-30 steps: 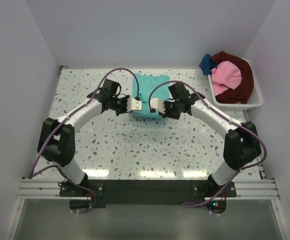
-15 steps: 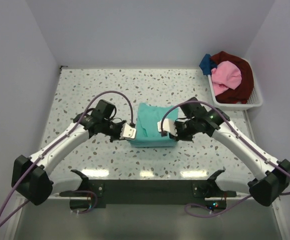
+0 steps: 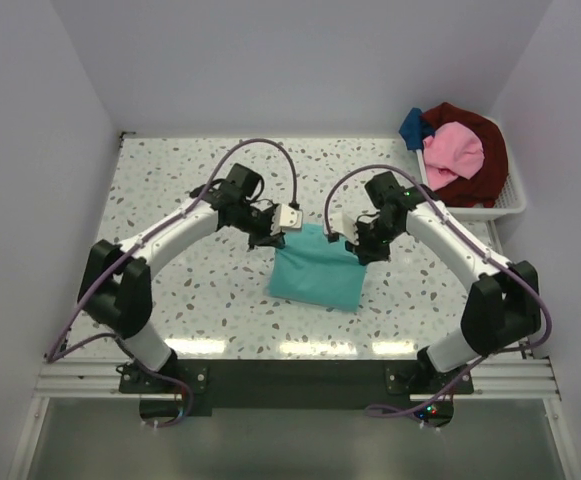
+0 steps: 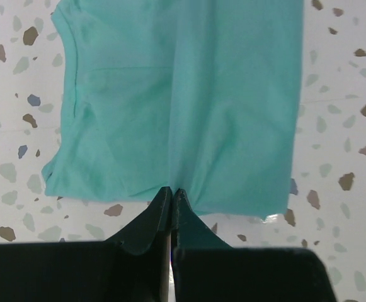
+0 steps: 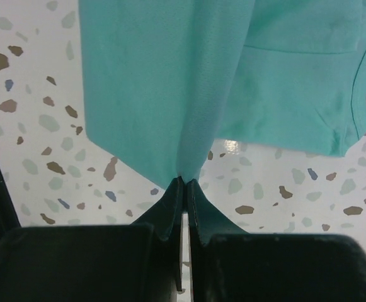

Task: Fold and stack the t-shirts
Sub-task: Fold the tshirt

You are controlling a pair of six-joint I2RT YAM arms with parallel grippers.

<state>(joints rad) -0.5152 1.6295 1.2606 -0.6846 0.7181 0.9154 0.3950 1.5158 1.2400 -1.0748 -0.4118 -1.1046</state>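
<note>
Teal-green t-shirt (image 3: 315, 272) now held up at table (image 3: 190, 290) centre. Half a second ago it was slightly farther from the bases, so the fold is judged as under way, not finished.

Left gripper (image 3: 276, 237) is clamped shut on the left side of the shirt. Right gripper (image 3: 356, 246) likewise on the right side.

White basket (image 3: 511, 203), far right, is filled with pink t-shirt (image 3: 455, 150), dark red t-shirt (image 3: 482, 170) and blue t-shirt (image 3: 411, 128), all unfolded.

Bright, even light and sharp focus; white glare strips streak the table (image 3: 220, 300).
</note>
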